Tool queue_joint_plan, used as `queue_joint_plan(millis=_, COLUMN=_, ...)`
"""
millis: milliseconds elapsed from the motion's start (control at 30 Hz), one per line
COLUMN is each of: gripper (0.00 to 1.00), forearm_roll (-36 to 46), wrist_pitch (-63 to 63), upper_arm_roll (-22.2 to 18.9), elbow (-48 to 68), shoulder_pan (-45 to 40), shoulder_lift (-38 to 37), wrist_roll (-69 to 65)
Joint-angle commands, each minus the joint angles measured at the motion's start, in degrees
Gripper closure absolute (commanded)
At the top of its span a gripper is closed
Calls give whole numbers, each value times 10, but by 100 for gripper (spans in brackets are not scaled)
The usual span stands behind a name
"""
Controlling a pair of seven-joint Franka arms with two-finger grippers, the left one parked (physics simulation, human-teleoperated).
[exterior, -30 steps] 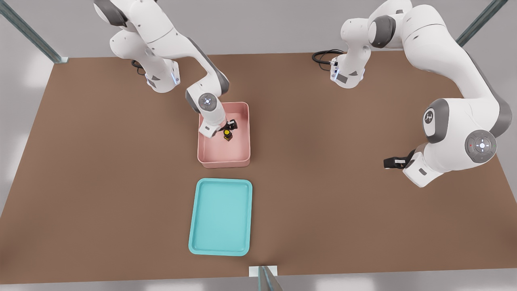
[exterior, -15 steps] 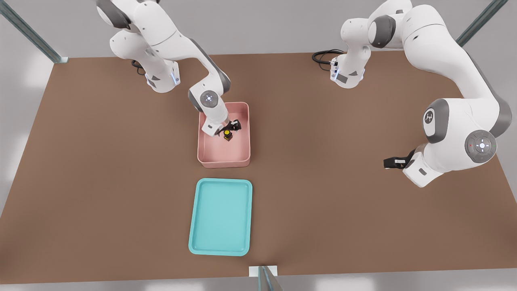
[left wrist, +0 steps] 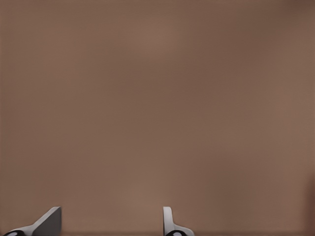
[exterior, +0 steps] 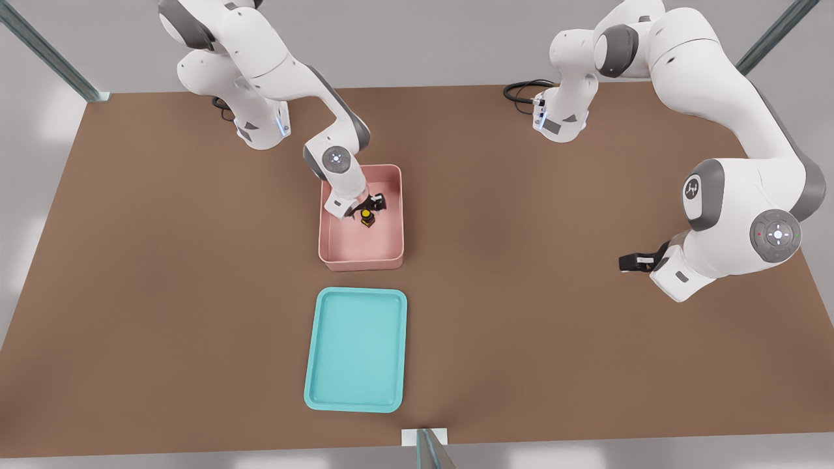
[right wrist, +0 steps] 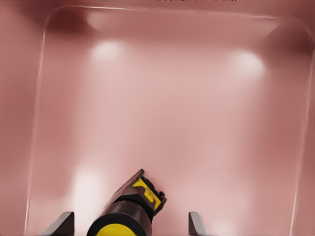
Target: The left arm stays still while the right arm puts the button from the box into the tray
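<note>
End effector (exterior: 367, 207) slightly higher over button (exterior: 367, 218)

Brown matte bench (exterior: 586, 365) fills most of the front view, plain surface, no markings. Pale grey floor or wall surrounds it at the far edge and both sides, with soft bright patches of light on the grey at the front view's left side and along the near edge. Teal-grey metal frame struts: one diagonal at the far corner on the front view's left (exterior: 49, 52), one at the far corner on the front view's right (exterior: 775, 32), one short post at the near edge on a white foot (exterior: 427, 449). Black cable loop (exterior: 524, 88) lies on the bench's far edge. Lighting even, diffuse, soft shadows. Left wrist view shows only bare brown bench surface.
</note>
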Motion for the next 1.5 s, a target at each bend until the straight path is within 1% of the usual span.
queue_joint_plan(millis=0, gripper=27, forearm_roll=0, wrist_pitch=7, upper_arm_roll=0, elbow=0, shoulder_pan=-1, shoulder_lift=0, wrist_roll=4)
queue_joint_plan(millis=33, gripper=34, forearm_roll=0, wrist_pitch=7, upper_arm_roll=0, elbow=1, shoulder_pan=0, shoulder_lift=0, wrist_roll=5)
queue_joint_plan(millis=100, gripper=41, forearm_roll=0, wrist_pitch=4, upper_arm_roll=-1, elbow=2, shoulder_pan=-3, shoulder_lift=-1, wrist_roll=8)
queue_joint_plan(millis=167, gripper=43, forearm_roll=0, wrist_pitch=2, upper_arm_roll=-2, elbow=4, shoulder_pan=-3, shoulder_lift=-2, wrist_roll=11)
queue_joint_plan(millis=300, gripper=44, forearm_roll=3, wrist_pitch=-6, upper_arm_roll=-10, elbow=13, shoulder_pan=-3, shoulder_lift=-7, wrist_roll=15)
queue_joint_plan(millis=333, gripper=48, forearm_roll=10, wrist_pitch=-7, upper_arm_roll=-9, elbow=16, shoulder_pan=-3, shoulder_lift=-7, wrist_roll=14)
queue_joint_plan(millis=400, gripper=50, forearm_roll=10, wrist_pitch=-7, upper_arm_roll=-9, elbow=16, shoulder_pan=-3, shoulder_lift=-7, wrist_roll=14)
queue_joint_plan(millis=500, gripper=49, forearm_roll=11, wrist_pitch=-7, upper_arm_roll=-9, elbow=11, shoulder_pan=-3, shoulder_lift=-6, wrist_roll=-23)
queue_joint_plan(millis=633, gripper=49, forearm_roll=11, wrist_pitch=-9, upper_arm_roll=-10, elbow=10, shoulder_pan=-3, shoulder_lift=-4, wrist_roll=-27)
queue_joint_plan(millis=667, gripper=49, forearm_roll=11, wrist_pitch=-13, upper_arm_roll=-11, elbow=10, shoulder_pan=-3, shoulder_lift=-4, wrist_roll=-26)
queue_joint_plan(millis=700, gripper=51, forearm_roll=10, wrist_pitch=-24, upper_arm_roll=-11, elbow=11, shoulder_pan=-3, shoulder_lift=-6, wrist_roll=-25)
queue_joint_plan(millis=767, gripper=51, forearm_roll=10, wrist_pitch=-37, upper_arm_roll=-18, elbow=18, shoulder_pan=-3, shoulder_lift=-7, wrist_roll=-23)
queue_joint_plan(millis=800, gripper=51, forearm_roll=10, wrist_pitch=-68, upper_arm_roll=-22, elbow=33, shoulder_pan=-3, shoulder_lift=-14, wrist_roll=-23)
queue_joint_plan(millis=967, gripper=51, forearm_roll=10, wrist_pitch=-130, upper_arm_roll=-51, elbow=119, shoulder_pan=-7, shoulder_lift=-16, wrist_roll=-22)
queue_joint_plan(millis=1000, gripper=51, forearm_roll=10, wrist_pitch=-131, upper_arm_roll=-57, elbow=133, shoulder_pan=-13, shoulder_lift=-15, wrist_roll=-29)
queue_joint_plan(millis=1100, gripper=51, forearm_roll=10, wrist_pitch=-195, upper_arm_roll=-71, elbow=200, shoulder_pan=-33, shoulder_lift=-16, wrist_roll=-51)
queue_joint_plan(millis=1133, gripper=51, forearm_roll=27, wrist_pitch=-210, upper_arm_roll=-76, elbow=233, shoulder_pan=-38, shoulder_lift=-9, wrist_roll=-67)
queue_joint_plan(millis=1167, gripper=51, forearm_roll=60, wrist_pitch=-210, upper_arm_roll=-90, elbow=255, shoulder_pan=-38, shoulder_lift=4, wrist_roll=-110)
queue_joint_plan(millis=1333, gripper=51, forearm_roll=59, wrist_pitch=-210, upper_arm_roll=-96, elbow=434, shoulder_pan=-64, shoulder_lift=138, wrist_roll=-115)
queue_joint_plan(millis=1400, gripper=51, forearm_roll=57, wrist_pitch=-210, upper_arm_roll=-98, elbow=485, shoulder_pan=-73, shoulder_lift=194, wrist_roll=-115)
queue_joint_plan(millis=1433, gripper=51, forearm_roll=58, wrist_pitch=-210, upper_arm_roll=-98, elbow=505, shoulder_pan=-92, shoulder_lift=214, wrist_roll=-148)
queue_joint_plan(millis=1467, gripper=51, forearm_roll=57, wrist_pitch=-210, upper_arm_roll=-98, elbow=519, shoulder_pan=-94, shoulder_lift=230, wrist_roll=-156)
